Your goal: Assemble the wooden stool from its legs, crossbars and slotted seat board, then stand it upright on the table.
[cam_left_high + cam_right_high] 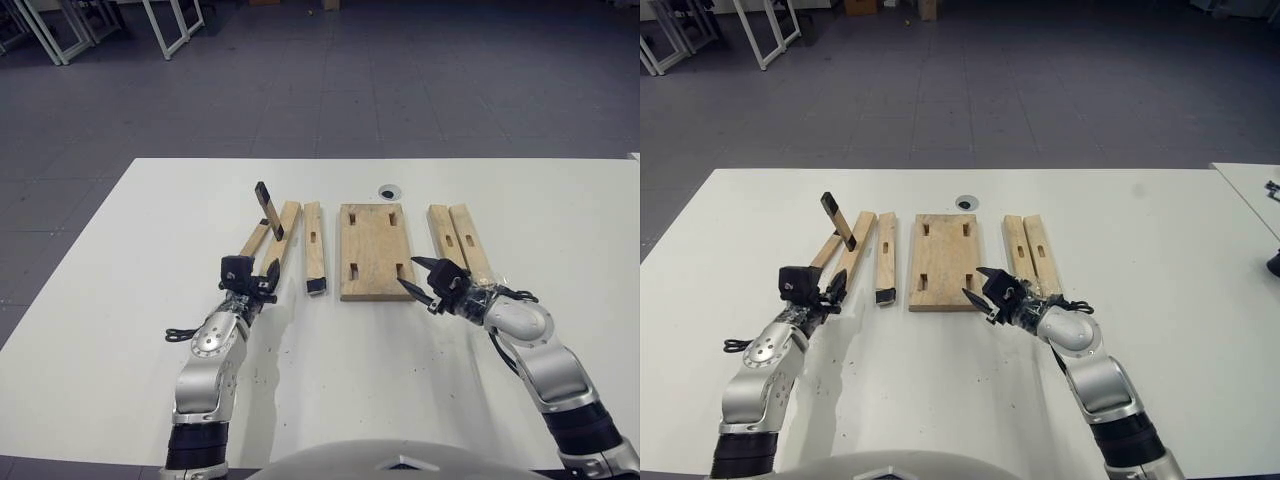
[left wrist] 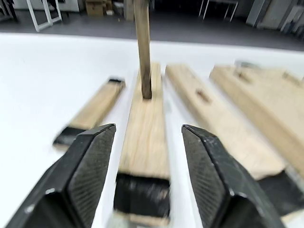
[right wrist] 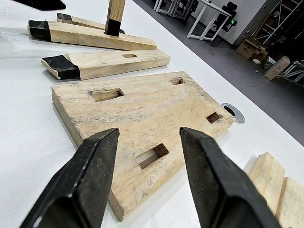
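Seen from the head, the white bench (image 1: pixel 120 260) carries the slotted seat board (image 1: pixel 375 250) lying flat at its middle. A round grommet (image 1: pixel 389 191) sits just beyond the board. Two right legs (image 1: pixel 441 235) lie side by side to the right of it. To its left lie a black-ended leg (image 1: pixel 313 248), a second leg (image 1: pixel 284 232) with a crossbar (image 1: pixel 269 208) standing tilted on it, and a short piece (image 1: pixel 253 240).

The left pincer (image 1: pixel 268 275) is at the second leg's near end, and the right pincer (image 1: pixel 410 274) is at the board's near right corner.

In the left wrist view, the left pincer is spread and holds nothing, its fingers flanking the second leg's black near end.

In the right wrist view, the right pincer is also spread and empty, just above the board's near edge.
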### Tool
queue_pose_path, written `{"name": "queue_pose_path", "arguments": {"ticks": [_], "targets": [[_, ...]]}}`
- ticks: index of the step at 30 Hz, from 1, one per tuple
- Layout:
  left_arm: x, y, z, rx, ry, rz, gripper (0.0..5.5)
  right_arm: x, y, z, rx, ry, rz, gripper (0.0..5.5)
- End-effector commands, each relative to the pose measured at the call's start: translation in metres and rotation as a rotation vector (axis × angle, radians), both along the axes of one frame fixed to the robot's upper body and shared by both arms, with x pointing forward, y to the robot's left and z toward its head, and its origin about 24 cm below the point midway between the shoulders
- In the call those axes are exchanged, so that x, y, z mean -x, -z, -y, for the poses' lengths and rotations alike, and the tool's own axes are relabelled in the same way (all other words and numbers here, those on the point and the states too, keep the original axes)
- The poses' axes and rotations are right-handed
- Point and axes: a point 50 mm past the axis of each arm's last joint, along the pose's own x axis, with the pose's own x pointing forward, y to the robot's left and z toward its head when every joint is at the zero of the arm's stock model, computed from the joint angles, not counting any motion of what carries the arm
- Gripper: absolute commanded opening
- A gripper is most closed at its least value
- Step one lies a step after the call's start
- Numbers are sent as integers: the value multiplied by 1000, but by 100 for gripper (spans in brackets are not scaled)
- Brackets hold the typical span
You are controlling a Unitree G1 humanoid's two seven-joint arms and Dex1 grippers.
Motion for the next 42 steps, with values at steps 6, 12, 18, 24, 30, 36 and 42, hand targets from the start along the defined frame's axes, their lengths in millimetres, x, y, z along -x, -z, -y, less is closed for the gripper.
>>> {"name": "queue_pose_path", "arguments": {"ticks": [6, 12, 18, 24, 30, 36, 42], "targets": [[-8, 30, -4, -13, 43, -129, 258, -3, -3, 2, 14, 6, 9, 234], [-17, 34, -3, -21, 35, -161, 205, -7, -7, 2, -81, 63, -39, 234], [-47, -46, 6, 332, 99, 210, 205, -20, -43, -13, -630, 78, -347, 335], [-31, -100, 34, 782, 606, 229, 205, -24, -75, -18, -957, -171, -733, 356], [2, -123, 51, 992, 994, 110, 205, -27, -105, -16, -1120, -382, -875, 356], [8, -118, 54, 971, 1032, 18, 205, -18, -130, -17, -1089, -525, -869, 356], [11, -120, 55, 965, 1065, 7, 205, -17, -127, -27, -958, -484, -832, 278]]}}
